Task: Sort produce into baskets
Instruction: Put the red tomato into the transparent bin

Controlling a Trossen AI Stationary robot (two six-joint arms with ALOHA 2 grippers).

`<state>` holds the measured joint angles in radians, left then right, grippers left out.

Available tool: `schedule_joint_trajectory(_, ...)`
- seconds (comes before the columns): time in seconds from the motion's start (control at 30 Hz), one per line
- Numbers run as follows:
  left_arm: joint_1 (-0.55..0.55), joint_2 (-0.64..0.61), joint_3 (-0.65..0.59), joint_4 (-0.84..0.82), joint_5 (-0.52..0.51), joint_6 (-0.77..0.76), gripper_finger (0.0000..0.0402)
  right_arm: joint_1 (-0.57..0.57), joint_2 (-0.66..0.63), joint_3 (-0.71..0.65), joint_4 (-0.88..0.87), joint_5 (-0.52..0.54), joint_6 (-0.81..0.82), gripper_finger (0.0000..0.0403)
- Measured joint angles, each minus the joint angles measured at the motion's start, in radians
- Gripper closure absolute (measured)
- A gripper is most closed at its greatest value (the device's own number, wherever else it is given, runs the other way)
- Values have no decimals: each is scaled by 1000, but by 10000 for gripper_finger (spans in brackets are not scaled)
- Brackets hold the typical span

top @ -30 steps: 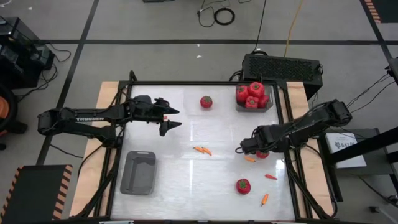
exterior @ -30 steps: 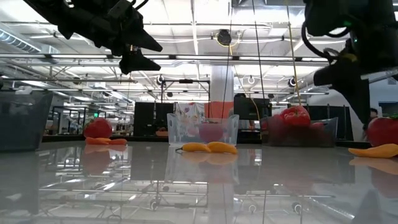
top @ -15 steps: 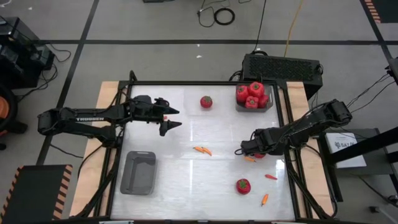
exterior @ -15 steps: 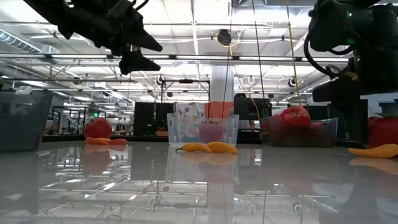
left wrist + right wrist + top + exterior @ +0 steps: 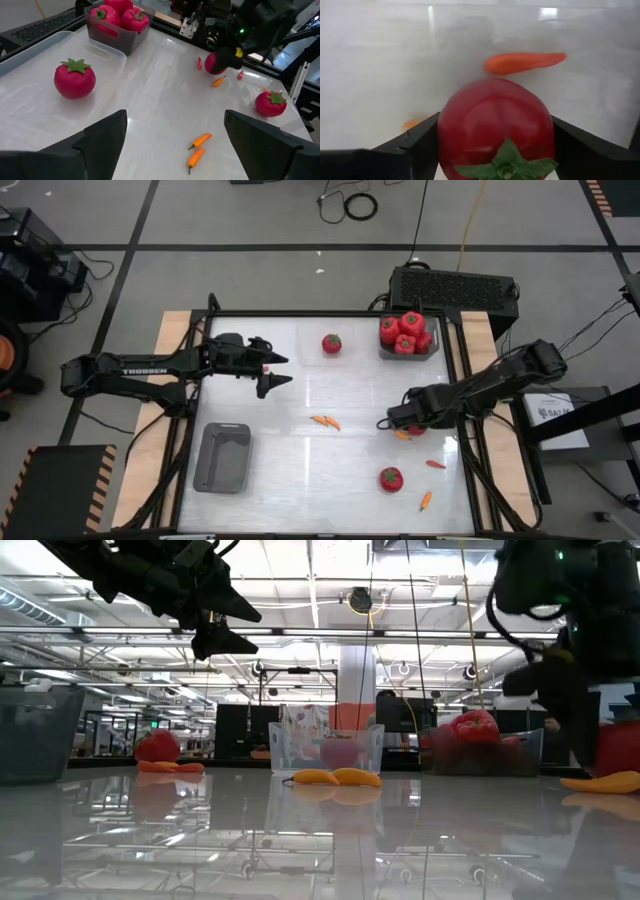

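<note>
Near the worktop's right edge, the right gripper (image 5: pixel 495 145) is clamped around a glossy round red tomato (image 5: pixel 495 127) with a green top.

Tomato (image 5: pixel 496 132) bottom beyond frame edge

Lighting: bright, even, from overhead ceiling strips.
Glare: glossy table (image 5: pixel 300 830) mirrors lights.
Blur: near tomato (image 5: pixel 495 130) soft.

Tomatoes loose on table: three, at (image 5: pixel 331 343), (image 5: pixel 390 478) and (image 5: pixel 418 427)
Bell peppers heaped in basket (image 5: pixel 406 332): exact number cannot be told
Small peppers (image 5: pixel 324 421): eight counted
Baskets (image 5: pixel 222 458): three
Arms: two
</note>
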<state>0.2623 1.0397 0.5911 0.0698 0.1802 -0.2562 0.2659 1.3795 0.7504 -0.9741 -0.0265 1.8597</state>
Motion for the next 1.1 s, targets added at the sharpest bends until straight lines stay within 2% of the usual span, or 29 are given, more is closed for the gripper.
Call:
schedule_joint_trajectory(0.13, 0, 0, 0, 0, 0, 0, 61, -24, -35, 58, -36, 24, -59, 103)
schedule_joint_trajectory(0.33, 0, 0, 0, -1, 0, 0, 61, -101, -88, 212, -126, 157, -177, 105)
schedule_joint_trajectory(0.47, 0, 0, 0, -3, -1, 2, 61, -184, -97, 335, -129, 276, -328, 105)
schedule_joint_trajectory(0.57, 0, 0, 0, -9, -7, 0, 61, -270, -81, 423, -113, 314, -489, 104)
schedule_joint_trajectory(0.7, 0, 0, 0, -32, -8, -57, 61, -394, -36, 503, -19, 315, -719, 104)
schedule_joint_trajectory(0.87, 0, 0, 0, -208, -60, -143, 61, -525, 66, 567, 155, 299, -992, 104)
schedule_joint_trajectory(1.0, 0, 0, 0, -350, -112, -227, 61, -616, 178, 598, 307, 185, -1163, 104)
schedule_joint_trajectory(1.1, 6, 0, 27, -481, -203, -260, 61, -664, 277, 632, 405, 119, -1253, 104)
